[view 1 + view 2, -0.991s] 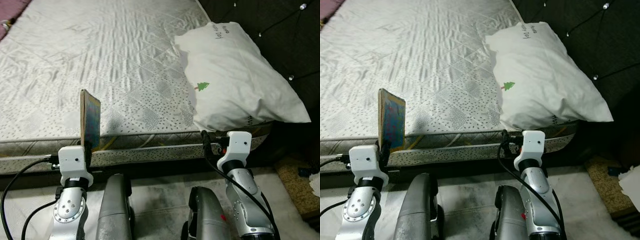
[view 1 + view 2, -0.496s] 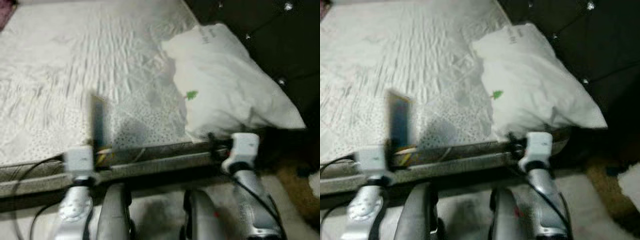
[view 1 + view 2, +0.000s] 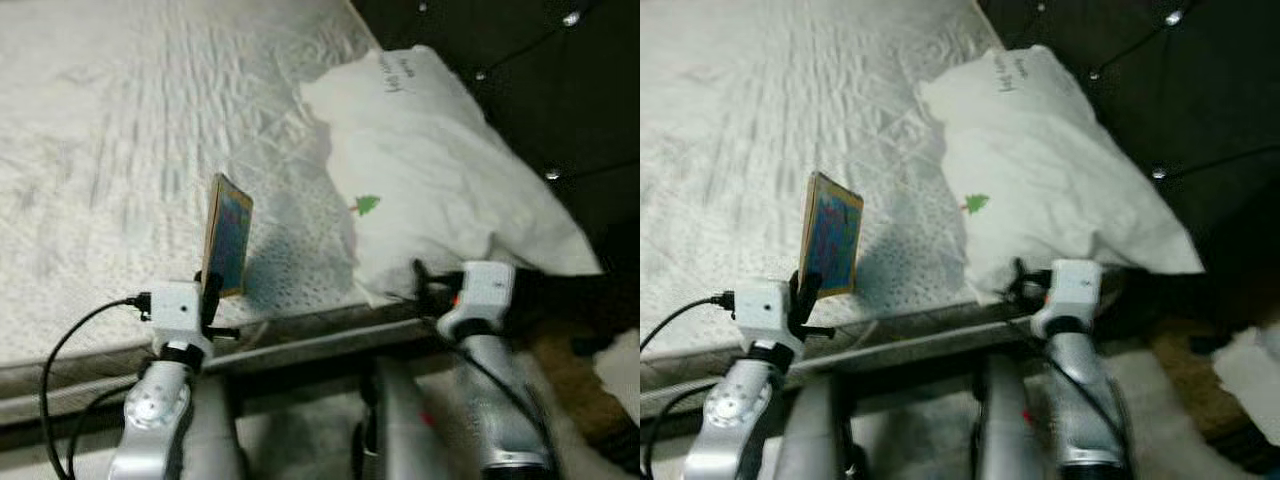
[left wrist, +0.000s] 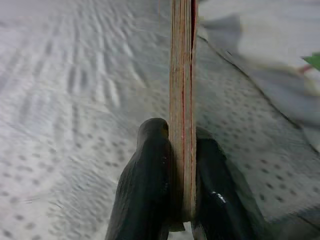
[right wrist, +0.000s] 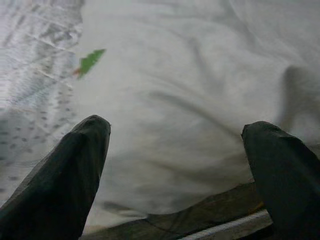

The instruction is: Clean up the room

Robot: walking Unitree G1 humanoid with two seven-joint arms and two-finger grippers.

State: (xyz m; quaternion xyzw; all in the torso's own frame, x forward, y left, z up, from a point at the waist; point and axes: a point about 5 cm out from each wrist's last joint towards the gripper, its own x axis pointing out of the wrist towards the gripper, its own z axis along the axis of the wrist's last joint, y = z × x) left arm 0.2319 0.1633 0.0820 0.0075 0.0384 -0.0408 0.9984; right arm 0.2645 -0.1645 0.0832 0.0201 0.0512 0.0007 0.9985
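Observation:
A thin book [image 3: 228,235] with a colourful cover stands upright on edge above the near side of the bare quilted mattress [image 3: 120,130]. My left gripper [image 3: 208,290] is shut on its lower edge; in the left wrist view both black fingers [image 4: 150,190] clamp the book's page edge [image 4: 182,100]. A white pillow [image 3: 440,180] with a small green tree print lies at the mattress's right end. My right gripper [image 5: 180,165] is open, its fingertips just short of the pillow [image 5: 190,90] near the mattress edge.
A dark tufted headboard [image 3: 520,80] rises behind the pillow. The mattress edge [image 3: 300,340] runs just ahead of both wrists. Something white lies on the floor at the far right [image 3: 1250,370]. My grey legs [image 3: 810,430] show below.
The camera has swung, shifting the whole scene left and tilting it. The book in my left gripper has moved forward over the mattress and turned its cover into view.

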